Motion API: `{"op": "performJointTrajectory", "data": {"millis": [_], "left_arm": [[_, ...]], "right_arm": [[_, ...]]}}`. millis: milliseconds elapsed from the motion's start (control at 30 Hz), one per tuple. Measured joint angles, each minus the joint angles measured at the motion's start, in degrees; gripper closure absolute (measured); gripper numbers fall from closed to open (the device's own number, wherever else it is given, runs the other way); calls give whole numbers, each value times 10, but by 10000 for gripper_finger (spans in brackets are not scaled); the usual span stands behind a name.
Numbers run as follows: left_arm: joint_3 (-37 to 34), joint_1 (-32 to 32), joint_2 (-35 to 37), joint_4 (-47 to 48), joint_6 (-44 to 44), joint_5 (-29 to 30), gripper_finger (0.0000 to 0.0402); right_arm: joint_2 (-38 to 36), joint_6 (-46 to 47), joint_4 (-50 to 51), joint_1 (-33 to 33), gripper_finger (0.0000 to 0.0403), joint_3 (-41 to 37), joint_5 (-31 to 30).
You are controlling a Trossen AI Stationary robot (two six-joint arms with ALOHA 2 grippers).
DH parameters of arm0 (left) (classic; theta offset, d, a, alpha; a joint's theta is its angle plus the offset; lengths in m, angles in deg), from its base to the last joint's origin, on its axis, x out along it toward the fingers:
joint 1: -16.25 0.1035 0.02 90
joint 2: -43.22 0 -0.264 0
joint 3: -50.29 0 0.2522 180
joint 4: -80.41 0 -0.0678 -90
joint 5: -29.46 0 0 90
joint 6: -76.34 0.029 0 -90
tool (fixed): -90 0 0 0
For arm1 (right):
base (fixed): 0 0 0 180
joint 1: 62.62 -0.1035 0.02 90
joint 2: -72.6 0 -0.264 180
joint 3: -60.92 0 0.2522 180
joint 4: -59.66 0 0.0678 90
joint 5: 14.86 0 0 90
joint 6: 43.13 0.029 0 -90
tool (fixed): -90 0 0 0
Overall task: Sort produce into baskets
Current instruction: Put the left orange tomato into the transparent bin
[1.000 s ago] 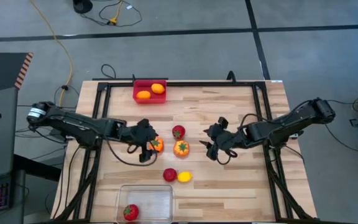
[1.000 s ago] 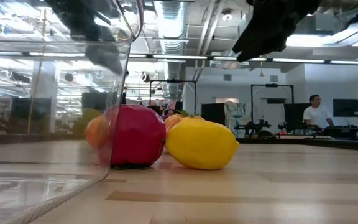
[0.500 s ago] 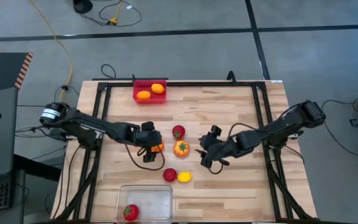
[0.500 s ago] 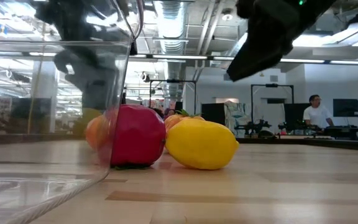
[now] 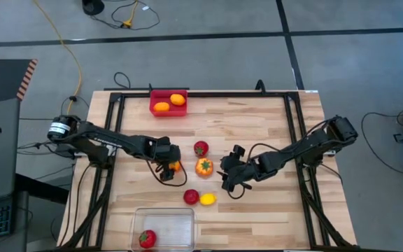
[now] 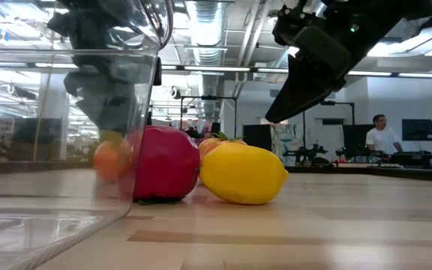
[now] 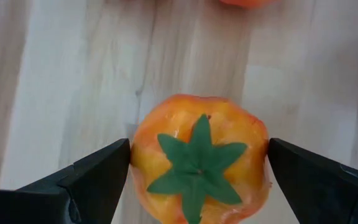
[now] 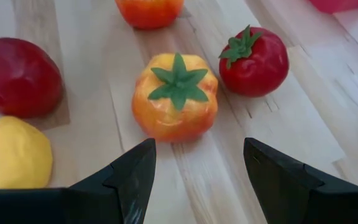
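Note:
My left gripper (image 5: pixel 167 170) is open over an orange fruit with a green stem (image 7: pixel 199 130) that rests on the table; its two fingers stand at the fruit's two sides. My right gripper (image 5: pixel 228 176) is open and empty above the table, just right of a second orange stemmed fruit (image 5: pixel 203 166). A red stemmed fruit (image 5: pixel 201 148) lies behind that one. A plain red fruit (image 5: pixel 191 197) and a yellow one (image 5: pixel 207 199) lie nearer. The red bin (image 5: pixel 154 105) holds two orange fruits. The clear bin (image 5: pixel 180 218) holds a red fruit (image 5: pixel 147 239). My left gripper's fingertips (image 7: pixel 120 163) stand right at the orange fruit's two sides, coming from above and pointing down. I cannot tell whether they touch it. The fruit sits on the table with its stem up.
The red bin stands at the table's far edge, the clear bin at the near edge. A black frame (image 5: pixel 296 133) runs along the table's sides. Bare wood lies right of my right gripper. A person (image 6: pixel 382 136) stands far off in the room.
My left gripper has come down over the orange stemmed fruit, shifting a little toward the near edge. My right gripper has gone toward the table's left and near edges and down, closer to the fruits in the middle.

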Motion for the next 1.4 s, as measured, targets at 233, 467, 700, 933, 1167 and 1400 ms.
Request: {"op": "performJointTrajectory", "data": {"millis": [233,467,700,933,1167,1400], "left_arm": [[0,0,0,5,-3,-5,41],[1,0,0,9,-3,-7,91],[1,0,0,7,-4,-8,106],[0,0,1,-16,-14,-44,107],[39,0,1,-15,-11,-58,108],[144,-8,5,56,1,-82,108]], "right_arm": [[-2,-1,-4,0,132,0,1],[-3,-1,-6,0,132,0,1],[-3,-1,-7,0,132,0,1],[-3,-1,-7,0,132,0,1],[-3,-1,-7,0,132,0,1],[-3,-1,-8,0,132,0,1]]}}
